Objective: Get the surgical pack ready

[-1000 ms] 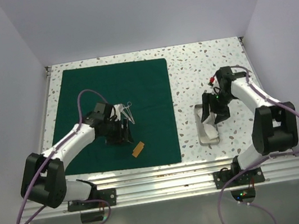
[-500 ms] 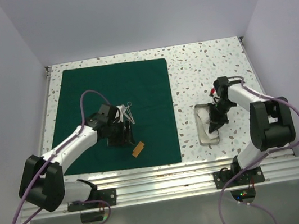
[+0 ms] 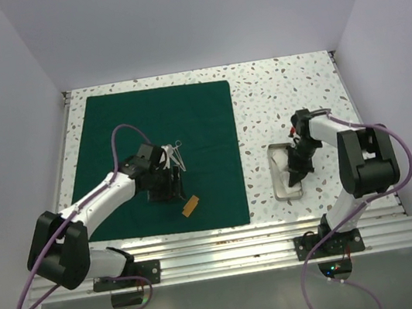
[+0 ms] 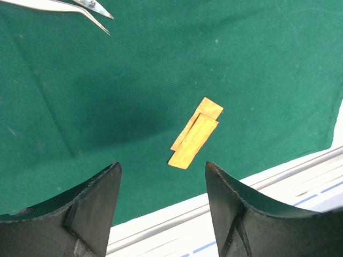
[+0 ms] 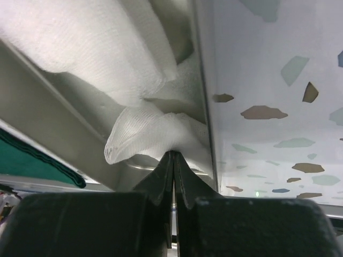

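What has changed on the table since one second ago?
The right gripper moved down into the silver tray, toward its near end, and closed on the white gauze. The left gripper stayed open above the green drape, near the orange strip. The drape, the strip and the metal instruments did not move.

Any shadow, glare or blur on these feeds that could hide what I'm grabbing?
Left wrist: sharp, a soft shadow darkens the cloth left of the orange strip. Right wrist: gauze weave crisp at the shut right gripper, fingers nearly black. Top view: even light, no glare on the tray.
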